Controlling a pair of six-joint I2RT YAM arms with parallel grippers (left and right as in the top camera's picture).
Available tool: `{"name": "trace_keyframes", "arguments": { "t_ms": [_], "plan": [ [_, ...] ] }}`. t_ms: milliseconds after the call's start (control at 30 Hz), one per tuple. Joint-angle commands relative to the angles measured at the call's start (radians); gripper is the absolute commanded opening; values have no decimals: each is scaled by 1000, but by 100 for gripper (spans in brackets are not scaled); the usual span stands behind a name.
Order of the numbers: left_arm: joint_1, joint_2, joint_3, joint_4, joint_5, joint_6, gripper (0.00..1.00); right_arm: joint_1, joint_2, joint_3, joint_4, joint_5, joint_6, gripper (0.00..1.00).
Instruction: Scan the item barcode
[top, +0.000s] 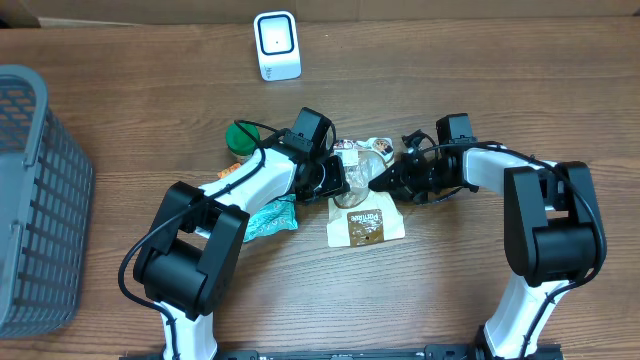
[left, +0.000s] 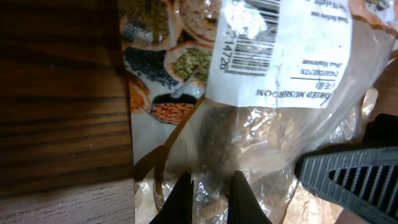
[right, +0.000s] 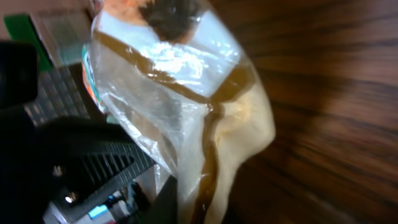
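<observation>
A clear bag of dried mushrooms (top: 362, 160) (left: 280, 124) (right: 168, 93) is held between both arms at the table's middle. Its white label with a barcode (left: 249, 37) faces the left wrist camera. My left gripper (top: 338, 180) (left: 210, 202) is shut on the bag's clear plastic from the left. From the right, my right gripper (top: 382, 180) (right: 193, 205) has closed on the bag's brown-seamed edge; only one of its dark fingers (right: 166, 208) shows, the bag hides the other. The white scanner (top: 277, 45) stands upright at the table's far edge, apart from the bag.
A brown label is on the near end of the bag. A teal packet (top: 270, 218) lies under the left arm, and a green-lidded item (top: 240, 137) sits behind it. A grey basket (top: 30, 200) fills the left edge.
</observation>
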Motion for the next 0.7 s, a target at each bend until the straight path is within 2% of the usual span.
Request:
{"name": "trace_keyframes", "arguments": {
  "t_ms": [0,333,467,533,667],
  "plan": [
    [0,31,-20,-1,-14,-7,4,8,8,-2,17,5,2,23],
    [0,31,-20,-1,-15,-6,4,77,8,-2,72,9,57,26],
    [0,31,-20,-1,-15,-1,4,72,8,-2,72,8,57,9],
    [0,31,-20,-2,-15,1,4,63,8,-2,69,6,57,4],
    [8,31,-20,-1,-14,1,4,45,8,-2,58,-3,48,4]
  ]
}}
